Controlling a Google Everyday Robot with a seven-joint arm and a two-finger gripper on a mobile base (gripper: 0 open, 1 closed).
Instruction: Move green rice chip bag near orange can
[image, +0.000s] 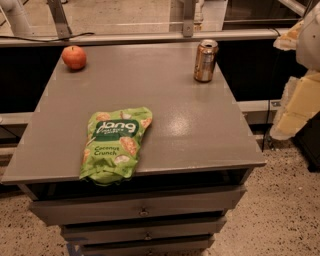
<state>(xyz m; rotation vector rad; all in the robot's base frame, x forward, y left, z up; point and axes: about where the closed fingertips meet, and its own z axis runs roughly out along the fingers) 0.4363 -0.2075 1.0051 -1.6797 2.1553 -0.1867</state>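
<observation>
The green rice chip bag (116, 144) lies flat on the grey table (190, 130), near the front left edge, with its bottom end slightly over the edge. The orange can (205, 60) stands upright at the back right of the table, well apart from the bag. My gripper (296, 107) hangs at the far right of the camera view, off the table's right side and above the can's level, touching nothing.
A red-orange apple (74, 57) sits at the back left corner of the table. Drawers (142, 211) run below the table's front edge. A rail and glass partition (150, 36) stand behind the table. Speckled floor lies to the right.
</observation>
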